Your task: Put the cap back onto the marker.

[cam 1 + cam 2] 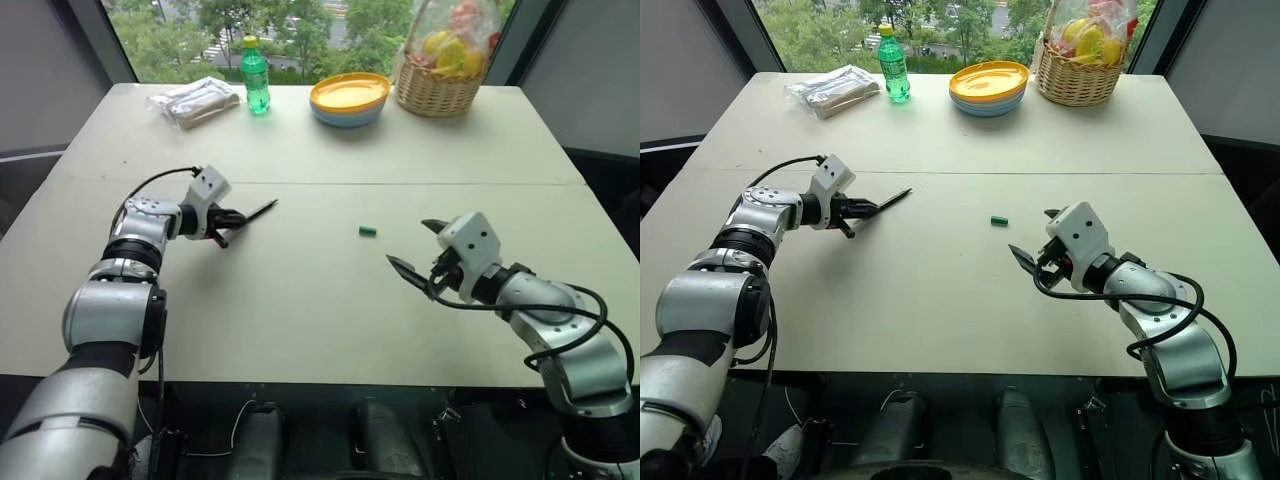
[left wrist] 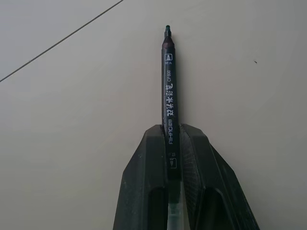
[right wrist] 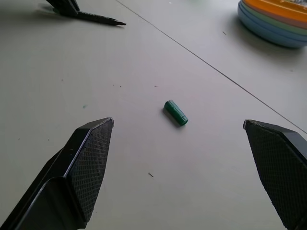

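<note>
- Left wrist view: the left gripper (image 2: 172, 143) is squeezed tight on the marker (image 2: 168, 81). The marker is thin and dark, with white writing along its side and a small pointed tip sticking out past the fingers.
- The cap (image 3: 175, 112) is a tiny green tube. It lies on its side on the table (image 1: 300, 290), well apart from the marker.
- The right gripper (image 3: 180, 167) has its jaws wide apart and holds nothing, near the cap.

Marker (image 2: 168, 91) uncapped; cap (image 3: 175, 112) apart.
Thin dark marker, tip bare; small green cap lies sideways on table.
</note>
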`<state>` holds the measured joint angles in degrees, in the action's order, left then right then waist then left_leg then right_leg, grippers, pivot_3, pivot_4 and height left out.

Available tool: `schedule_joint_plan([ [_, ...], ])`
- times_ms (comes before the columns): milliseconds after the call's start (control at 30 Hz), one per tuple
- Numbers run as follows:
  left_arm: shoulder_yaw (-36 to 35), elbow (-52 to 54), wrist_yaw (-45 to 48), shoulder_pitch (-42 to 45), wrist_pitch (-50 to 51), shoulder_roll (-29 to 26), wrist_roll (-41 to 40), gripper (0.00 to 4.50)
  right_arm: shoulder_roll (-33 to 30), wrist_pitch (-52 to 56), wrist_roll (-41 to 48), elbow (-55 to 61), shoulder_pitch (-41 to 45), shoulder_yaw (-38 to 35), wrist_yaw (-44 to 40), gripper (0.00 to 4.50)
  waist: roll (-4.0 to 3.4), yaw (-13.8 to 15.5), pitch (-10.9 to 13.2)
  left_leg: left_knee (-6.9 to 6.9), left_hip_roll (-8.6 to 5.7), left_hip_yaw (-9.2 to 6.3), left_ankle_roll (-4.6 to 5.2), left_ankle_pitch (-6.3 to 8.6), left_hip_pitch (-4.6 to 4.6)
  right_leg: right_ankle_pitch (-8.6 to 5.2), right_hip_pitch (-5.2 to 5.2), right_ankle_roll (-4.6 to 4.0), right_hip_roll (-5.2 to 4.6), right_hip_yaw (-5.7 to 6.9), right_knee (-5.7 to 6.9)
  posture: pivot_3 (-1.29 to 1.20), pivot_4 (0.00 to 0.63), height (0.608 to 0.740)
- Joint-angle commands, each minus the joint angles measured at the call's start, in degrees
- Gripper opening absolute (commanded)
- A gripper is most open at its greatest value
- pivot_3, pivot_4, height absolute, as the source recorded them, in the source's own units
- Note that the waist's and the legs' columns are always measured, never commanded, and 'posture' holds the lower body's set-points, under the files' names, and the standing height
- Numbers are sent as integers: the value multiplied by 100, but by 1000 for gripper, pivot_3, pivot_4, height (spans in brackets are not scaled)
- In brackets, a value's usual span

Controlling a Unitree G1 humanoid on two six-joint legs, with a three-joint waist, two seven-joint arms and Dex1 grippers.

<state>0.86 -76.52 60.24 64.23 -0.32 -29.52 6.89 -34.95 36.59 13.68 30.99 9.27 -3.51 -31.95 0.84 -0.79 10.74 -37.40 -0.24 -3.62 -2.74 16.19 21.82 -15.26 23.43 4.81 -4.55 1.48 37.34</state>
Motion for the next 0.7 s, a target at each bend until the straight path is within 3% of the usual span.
schedule_joint_plan([
  [33, -10, 68, 220, 119, -58, -76, 13, 91, -33, -111, 31, 16, 106, -59, -19, 4500, 0, 0, 0, 0, 0, 0, 0, 0, 0, 0, 0, 0, 0, 0, 0, 0, 150, 740],
  [367, 38, 341, 249, -376, -476, 6, 10, 91, -179, 54, 171, 126, 59, 2, -278, 4500, -1, 1, 0, -1, 0, 0, 0, 0, -1, 0, -1, 0, 0, -1, 1, 0, 150, 740],
  [533, 298, 757, -780, -1019, -1258, 86, 316, 91, -311, 172, 277, 114, 122, 56, -459, 4500, -3, 12, -3, -2, 0, 0, 0, 0, -41, 0, -37, 0, -2, -2, 6, 0, 150, 740],
  [700, 289, 1361, -1381, -1736, -1387, 314, 194, 91, -409, 230, 340, 77, 199, 133, -599, 4500, -10, 12, -9, -7, 2, -5, 13, -8, -74, 3, -73, 3, -1, -2, 11, 0, 150, 740],
])
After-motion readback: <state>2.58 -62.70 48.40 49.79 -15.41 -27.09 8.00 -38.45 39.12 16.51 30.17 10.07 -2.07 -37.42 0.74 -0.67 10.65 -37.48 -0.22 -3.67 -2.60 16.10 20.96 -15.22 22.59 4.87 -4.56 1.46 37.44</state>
